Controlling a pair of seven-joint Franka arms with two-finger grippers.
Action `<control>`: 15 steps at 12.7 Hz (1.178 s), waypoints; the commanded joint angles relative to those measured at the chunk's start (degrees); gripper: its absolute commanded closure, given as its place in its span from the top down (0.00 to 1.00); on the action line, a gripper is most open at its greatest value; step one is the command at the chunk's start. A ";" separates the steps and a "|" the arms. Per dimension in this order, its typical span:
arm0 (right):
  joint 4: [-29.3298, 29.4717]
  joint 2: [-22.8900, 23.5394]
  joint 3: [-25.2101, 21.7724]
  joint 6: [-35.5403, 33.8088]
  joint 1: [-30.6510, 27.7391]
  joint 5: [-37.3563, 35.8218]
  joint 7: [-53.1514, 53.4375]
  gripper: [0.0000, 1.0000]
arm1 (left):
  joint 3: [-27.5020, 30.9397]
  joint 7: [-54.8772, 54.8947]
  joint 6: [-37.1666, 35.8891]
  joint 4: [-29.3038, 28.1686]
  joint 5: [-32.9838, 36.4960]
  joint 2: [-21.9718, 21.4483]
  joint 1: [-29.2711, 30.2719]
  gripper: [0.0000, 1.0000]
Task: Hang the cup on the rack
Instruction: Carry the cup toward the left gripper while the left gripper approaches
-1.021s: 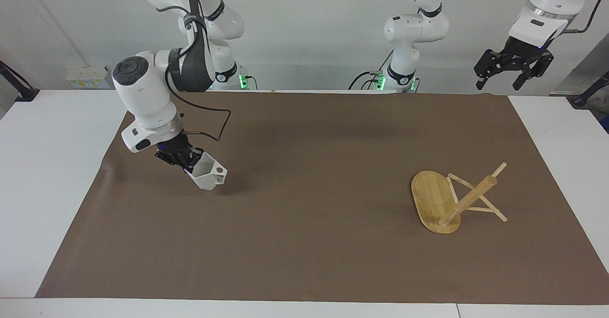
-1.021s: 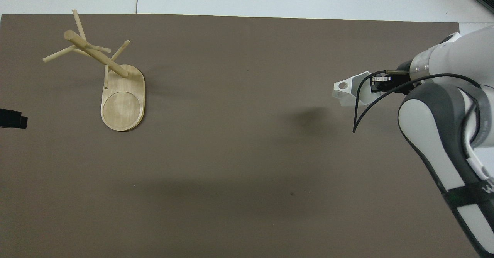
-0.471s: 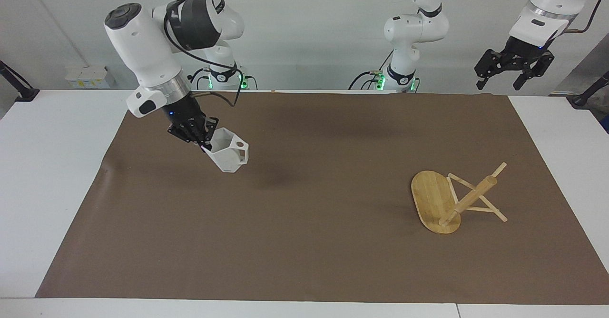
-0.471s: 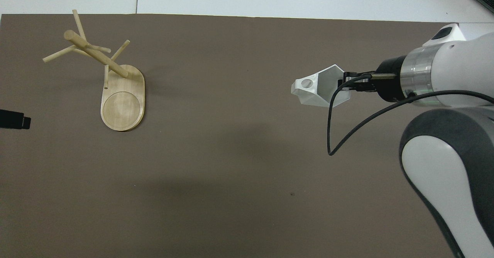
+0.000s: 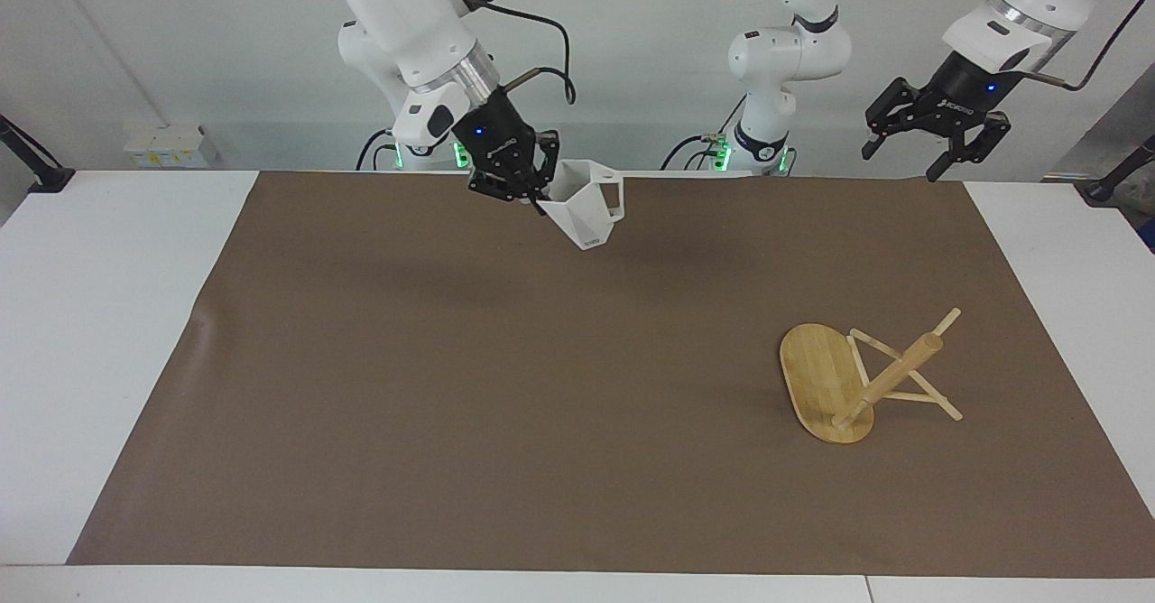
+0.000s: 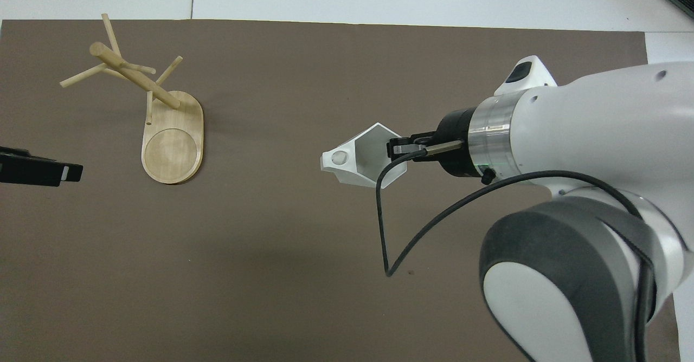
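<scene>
Right claw (image 5: 528, 190), seen from the facing camera, is up in the air over the brown mat (image 5: 451, 386), near the counter (image 5: 117, 314) edge where the robots stand, and it pinches the cup (image 5: 585, 208) by its rim wall. The cup hangs tilted, with its handle turned toward the left arm's end of the counter. The rack (image 5: 857, 377) stands upright on the mat toward that same end, close to the edge away from the robots; its base lies flat and the post and pegs rise from it. The left claw (image 5: 934, 134) waits high over the corner at its own end, with its fingers spread and nothing in them.

From the overhead camera, the right claw (image 6: 398, 149) holds the cup (image 6: 360, 159) over the middle of the mat (image 6: 271, 270), with the pierced handle pointing toward the rack (image 6: 157, 118). Only the tip of the left claw (image 6: 40, 168) shows at the side.

I judge the step in hand is carrying the cup toward the rack. The next move probably slides the handle hole over a peg.
</scene>
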 commanded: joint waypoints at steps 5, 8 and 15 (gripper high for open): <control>0.37 0.56 1.98 6.21 -0.26 20.39 7.44 0.00 | 0.14 16.83 7.54 -6.83 -9.37 -2.83 -0.61 1.00; 0.28 2.84 4.33 6.56 0.80 21.02 7.44 0.00 | -0.30 29.46 11.50 -11.83 -13.59 -4.85 -0.87 1.00; 5.54 11.10 9.71 11.66 1.67 21.46 7.97 0.00 | -0.30 54.70 13.08 -14.83 -23.01 -5.30 -1.40 1.00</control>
